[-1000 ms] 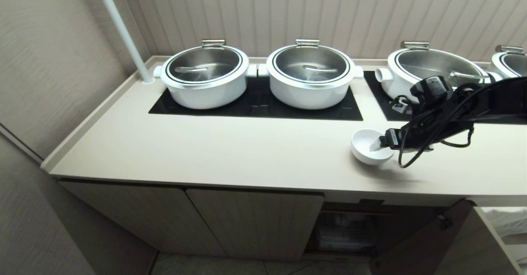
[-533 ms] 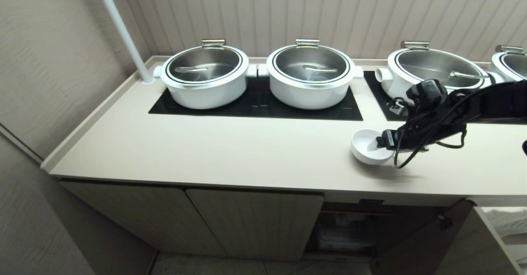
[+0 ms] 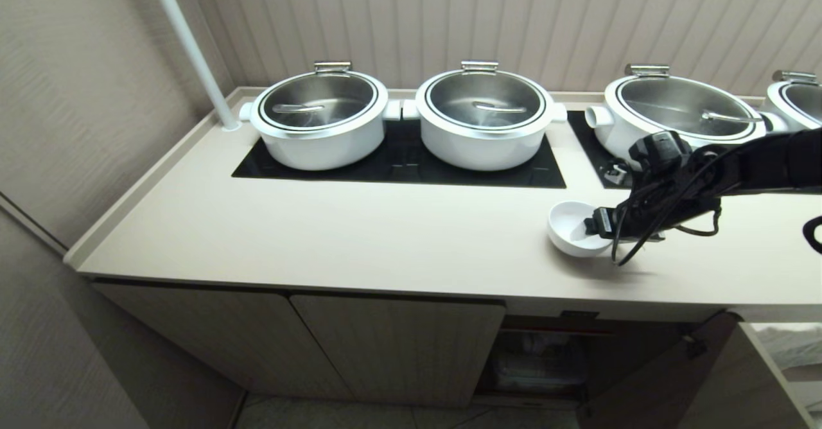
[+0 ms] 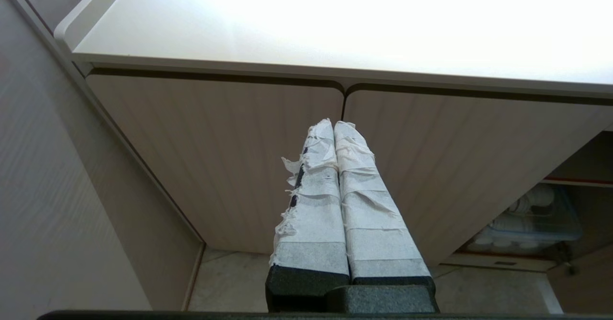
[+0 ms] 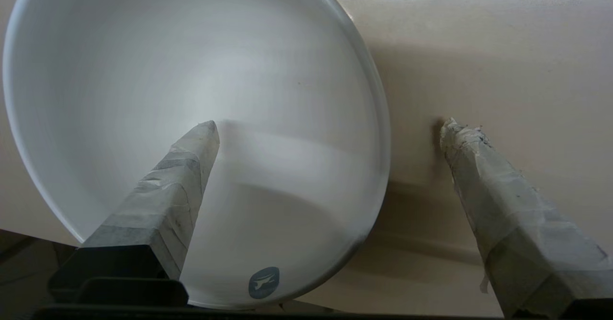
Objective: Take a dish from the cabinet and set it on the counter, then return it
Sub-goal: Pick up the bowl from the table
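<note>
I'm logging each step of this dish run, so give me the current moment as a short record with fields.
dish: white bowl upright on the counter, in front of the pots
right gripper: open, one finger inside the bowl, the other outside, straddling its rim
left gripper: shut, empty, facing closed cabinet doors
cabinet: right-hand door open, stacked dishes visible inside
stage: bowl set down, not yet returned
</note>
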